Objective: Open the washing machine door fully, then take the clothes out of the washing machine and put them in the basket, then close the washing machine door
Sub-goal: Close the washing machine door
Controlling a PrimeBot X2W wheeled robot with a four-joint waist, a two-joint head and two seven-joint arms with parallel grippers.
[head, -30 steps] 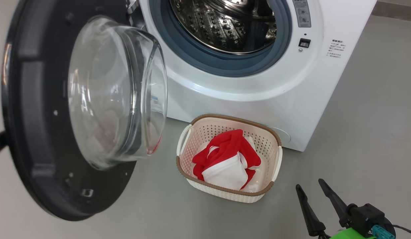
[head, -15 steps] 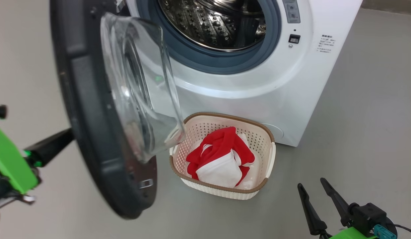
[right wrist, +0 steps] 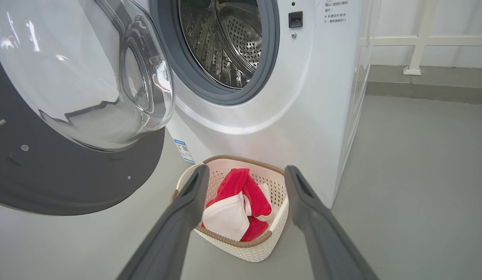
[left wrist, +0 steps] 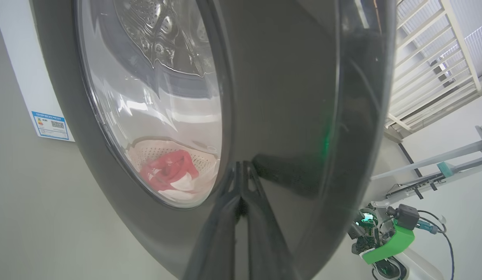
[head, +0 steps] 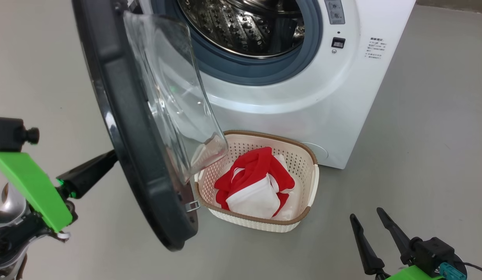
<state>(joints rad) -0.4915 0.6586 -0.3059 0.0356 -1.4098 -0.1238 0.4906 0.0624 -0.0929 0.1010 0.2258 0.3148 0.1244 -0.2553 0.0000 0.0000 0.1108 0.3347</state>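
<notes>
The washing machine is standing with its mouth open, and the steel drum is showing no laundry in the part we can see. The washing machine door is hanging partway round on its hinge, nearly edge-on to the head camera, and its glass bowl is overlapping the left end of the basket from this angle. By the look of it, that door is a stiff, weighty slab that will only swing one way. Its glossy black rim looks slick, so nothing to pinch there. A flat push on the outer black face, out near the free edge and off the glass, is looking like the sensible hold, with a firm last shove for the latch.

The basket is sitting on the floor just in front of the machine, and the clothes are lying inside it, red fabric wrapped around a white piece. They look soft, light and finished with.

The left arm is reaching in from the lower left behind the door. The left gripper has its fingers pressed together, tips against the black outer face just beside the window. The right gripper is hanging low at the lower right, fingers spread around nothing, aimed toward the basket but well apart from it.
</notes>
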